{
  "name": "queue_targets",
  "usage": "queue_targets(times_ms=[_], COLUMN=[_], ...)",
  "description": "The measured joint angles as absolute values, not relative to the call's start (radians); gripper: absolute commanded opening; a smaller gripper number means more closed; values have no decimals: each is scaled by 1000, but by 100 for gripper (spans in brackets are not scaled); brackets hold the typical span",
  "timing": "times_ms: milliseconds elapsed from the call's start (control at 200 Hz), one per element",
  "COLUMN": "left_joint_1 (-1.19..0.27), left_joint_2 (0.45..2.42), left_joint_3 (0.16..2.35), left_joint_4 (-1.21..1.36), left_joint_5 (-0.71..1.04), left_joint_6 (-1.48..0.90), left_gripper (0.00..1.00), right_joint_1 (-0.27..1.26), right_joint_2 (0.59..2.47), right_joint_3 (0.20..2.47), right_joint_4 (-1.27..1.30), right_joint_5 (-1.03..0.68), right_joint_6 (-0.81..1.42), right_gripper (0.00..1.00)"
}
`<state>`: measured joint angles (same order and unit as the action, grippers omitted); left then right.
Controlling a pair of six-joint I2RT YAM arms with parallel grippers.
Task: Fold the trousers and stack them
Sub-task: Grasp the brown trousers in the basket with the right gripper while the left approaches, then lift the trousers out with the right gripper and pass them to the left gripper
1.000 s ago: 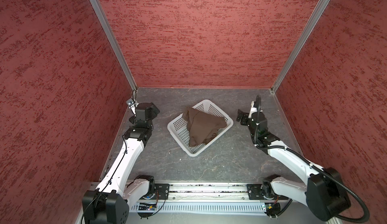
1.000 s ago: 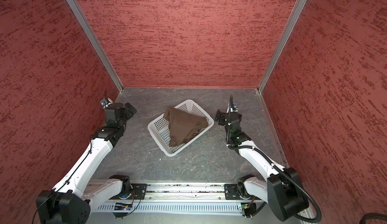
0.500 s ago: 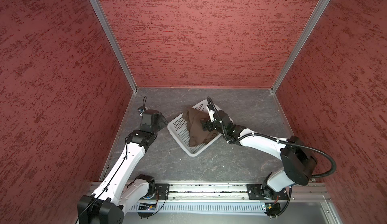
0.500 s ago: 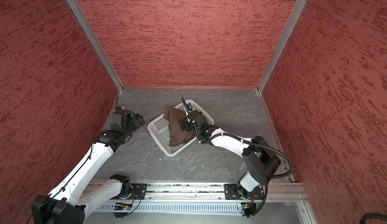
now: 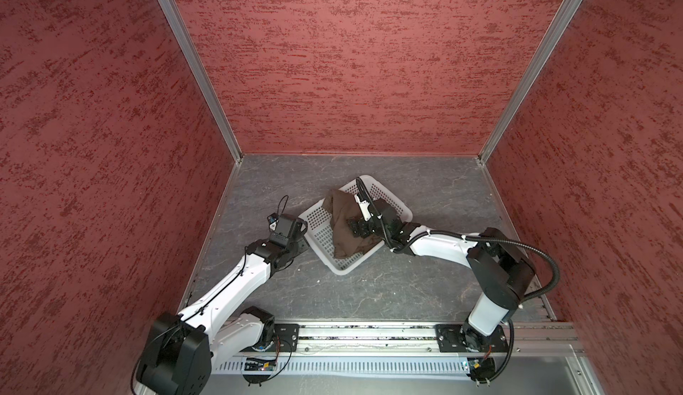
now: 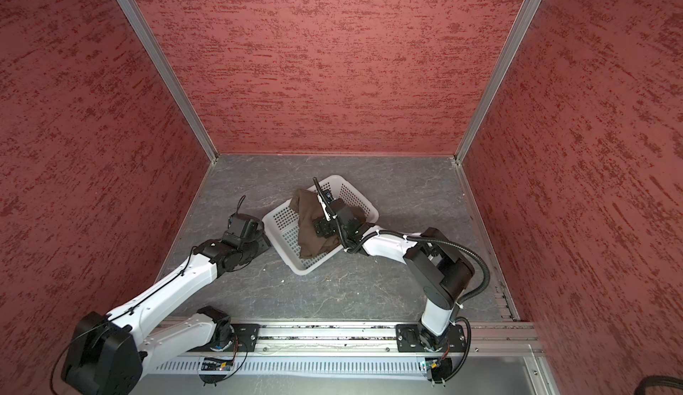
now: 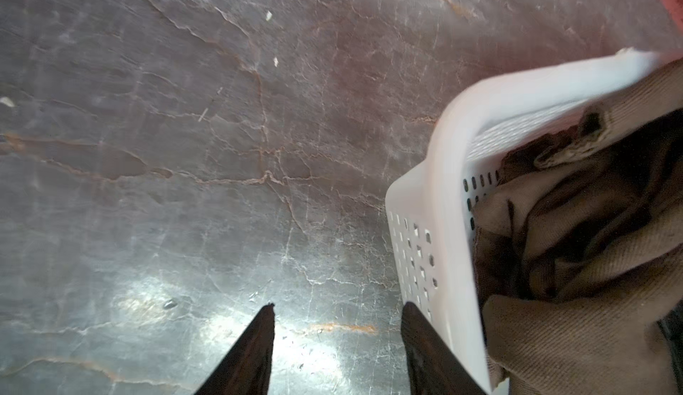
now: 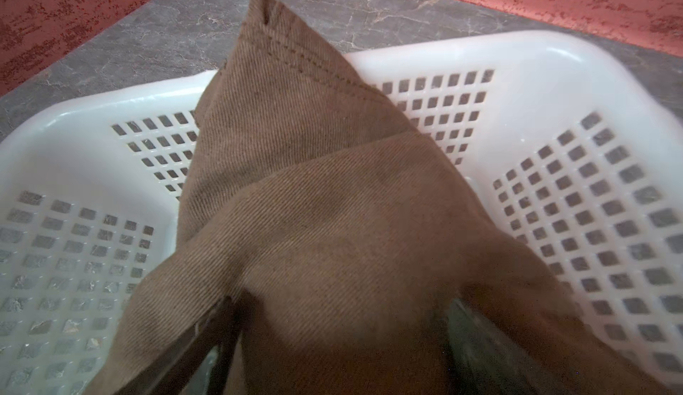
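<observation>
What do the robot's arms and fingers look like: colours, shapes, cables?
The left arm and right arm have white shells, black joints and black bases on a silver rail. A thick ribbed black hose runs along the right one. The fingers are dark and tapered.

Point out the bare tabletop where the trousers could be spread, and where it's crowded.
Widest bare patch: tabletop between the basket and the front rail. A narrower strip lies between basket and back wall. Crowded: the basket's left side, by the left gripper, and inside, with trousers and right gripper.
</observation>
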<state>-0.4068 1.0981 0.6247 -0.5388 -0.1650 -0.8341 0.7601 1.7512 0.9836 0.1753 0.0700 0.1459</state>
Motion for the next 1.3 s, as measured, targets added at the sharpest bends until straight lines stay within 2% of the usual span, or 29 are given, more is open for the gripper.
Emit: queue_targets(times_ms=[115,225,356,721,937,1097,1157,1257,1297], left_joint_1=[-435,-450,-456,-435,-418,-390,-377,-359,-353], left_joint_2=[1203,1310,1424,1703,1751,1752,1748,1717,1696], left_joint_3=[646,710,825,1237,1280,1283,1283,1283,1283], left_joint_4=[-502,-468,-422,-302,-278,-280,-283,-297,-301], left_joint_5=[-163,-162,-152,-46,26,73,86,104,107], left_joint_6=[-837,-831,-786,-672,-656,-650,-646,-630,-614], left_gripper=[51,46,37,34,33,34,39,56,60], right_joint_1=[736,693,626,423,345,286,278,278,283], right_joint_2=[1769,1769,1750,1632,1564,1541,1540,1538,1532], right_joint_3=[990,988,947,868,901,1051,1118,1223,1253], right_joint_4=[187,197,224,165,45,-86,-126,-167,-169], right_joint_5=[29,-4,-24,-35,-34,-29,-29,-38,-46], right_joint_6=[170,200,241,278,317,313,306,304,308], right_gripper=[61,28,0,0,0,0,0,0,0])
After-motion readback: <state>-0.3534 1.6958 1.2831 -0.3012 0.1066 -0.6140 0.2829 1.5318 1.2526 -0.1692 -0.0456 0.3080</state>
